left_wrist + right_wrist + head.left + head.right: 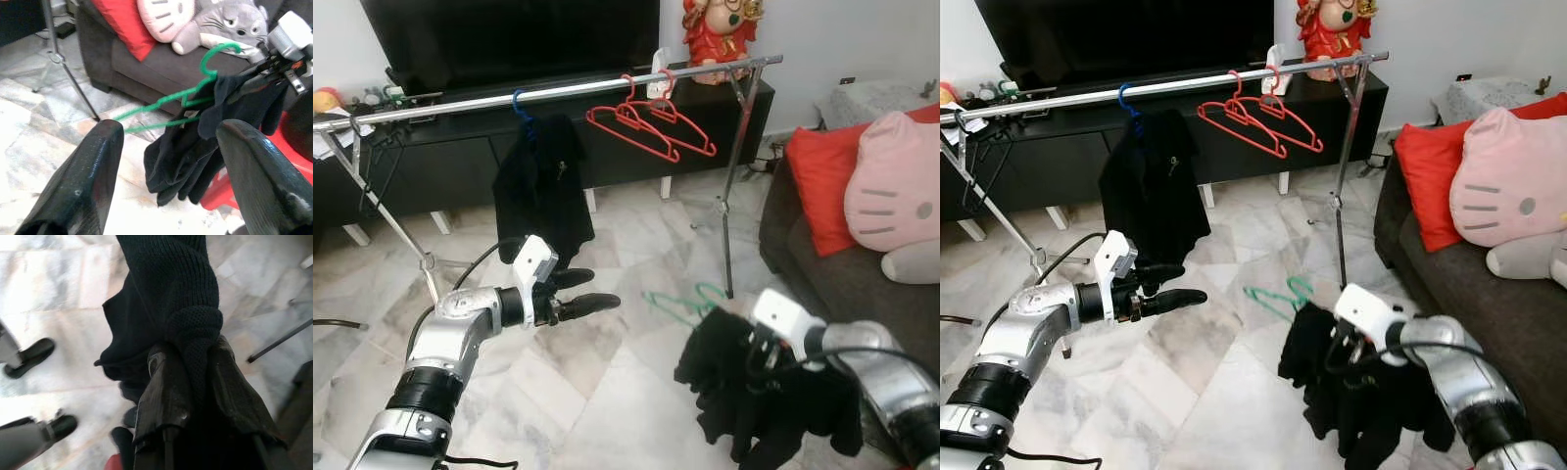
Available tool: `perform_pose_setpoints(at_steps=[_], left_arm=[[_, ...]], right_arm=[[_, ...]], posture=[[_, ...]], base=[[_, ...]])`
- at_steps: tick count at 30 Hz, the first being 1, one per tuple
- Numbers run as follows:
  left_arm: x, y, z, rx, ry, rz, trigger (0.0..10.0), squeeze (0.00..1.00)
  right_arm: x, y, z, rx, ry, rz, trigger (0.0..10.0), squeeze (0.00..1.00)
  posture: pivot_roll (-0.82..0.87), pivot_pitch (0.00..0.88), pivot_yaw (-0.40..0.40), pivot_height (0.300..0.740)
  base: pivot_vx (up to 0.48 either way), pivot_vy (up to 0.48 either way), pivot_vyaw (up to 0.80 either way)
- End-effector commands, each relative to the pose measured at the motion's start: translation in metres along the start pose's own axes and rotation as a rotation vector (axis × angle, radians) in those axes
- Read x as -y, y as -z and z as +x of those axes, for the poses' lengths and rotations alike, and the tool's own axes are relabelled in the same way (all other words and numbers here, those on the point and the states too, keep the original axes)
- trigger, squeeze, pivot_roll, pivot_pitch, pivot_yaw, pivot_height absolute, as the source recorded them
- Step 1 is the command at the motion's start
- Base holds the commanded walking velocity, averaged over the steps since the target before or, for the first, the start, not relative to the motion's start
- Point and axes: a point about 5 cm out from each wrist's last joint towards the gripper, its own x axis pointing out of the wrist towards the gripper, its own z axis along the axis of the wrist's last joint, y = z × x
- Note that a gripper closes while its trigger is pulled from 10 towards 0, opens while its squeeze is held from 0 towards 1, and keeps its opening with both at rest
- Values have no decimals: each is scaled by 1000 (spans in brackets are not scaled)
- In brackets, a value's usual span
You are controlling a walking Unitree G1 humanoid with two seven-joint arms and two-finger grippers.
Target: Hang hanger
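Green hanger [683,302] (black garment [759,392] draped), clamped in right end effector [756,364]

Hidden and cut-off parts around the two grippers

The right gripper [188,377] is wrapped in the black garment [764,392], which covers its fingertips and most of the green hanger [195,93] beyond them; just the hook and one shoulder emerge. The left gripper [166,147] has both finger bases cut off at the wrist view's lower edge.
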Motion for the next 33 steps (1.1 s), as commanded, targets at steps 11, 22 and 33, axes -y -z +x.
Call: perform_pose_setpoints(at_steps=[11, 22, 33], left_arm=[[-20, 47, -5, -95, -516, -79, 10000, 0], [-14, 105, -28, -267, -798, -155, 10000, 0], [-1, 98, -32, -51, -986, -25, 10000, 0]], right_arm=[[-17, -4, 27, 159, 191, 308, 0, 0], [-50, 26, 47, 158, 575, 725, 0, 0], [-80, 33, 31, 316, 772, 750, 10000, 0]], posture=[[-121, 0, 64, 740], [-120, 0, 55, 740], [-134, 0, 38, 740]], base=[[0, 0, 0], [0, 0, 0], [0, 0, 0]])
